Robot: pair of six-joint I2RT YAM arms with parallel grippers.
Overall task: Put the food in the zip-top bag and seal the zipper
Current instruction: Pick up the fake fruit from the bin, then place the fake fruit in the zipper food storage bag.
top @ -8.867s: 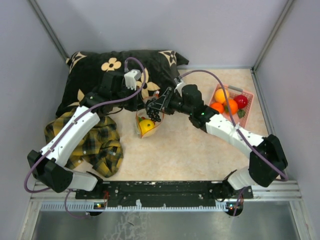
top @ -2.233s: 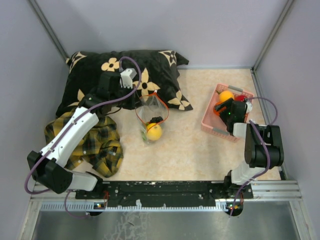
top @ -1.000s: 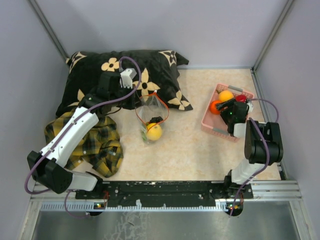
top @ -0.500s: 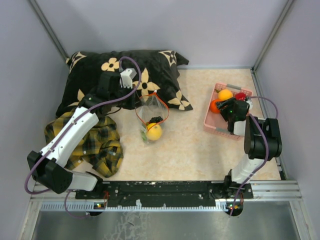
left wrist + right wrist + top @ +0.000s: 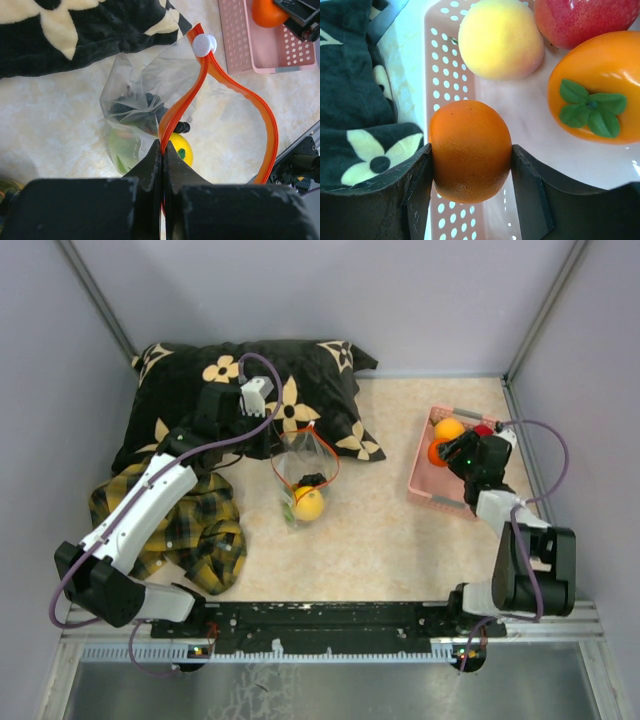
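The clear zip-top bag (image 5: 301,472) stands open on the table; its red-orange zipper (image 5: 200,80) loops round the mouth. Inside it lie a yellow lemon (image 5: 308,504), a dark grape bunch (image 5: 135,107) and a green piece (image 5: 122,150). My left gripper (image 5: 162,150) is shut on the zipper strip and holds the mouth up. My right gripper (image 5: 470,172) is shut on an orange (image 5: 470,150) above the pink basket (image 5: 428,480). A yellow-orange fruit (image 5: 500,37), a red apple (image 5: 580,20) and an orange persimmon-like fruit with a green leaf (image 5: 597,85) lie in the basket.
A black flowered pillow (image 5: 230,380) lies at the back left. A yellow-black plaid cloth (image 5: 195,530) lies under the left arm. Grey walls close the cell on three sides.
The right arm went from the bag to the basket, closed on an orange and has lifted it a little. The left gripper has kept still, holding the bag open.
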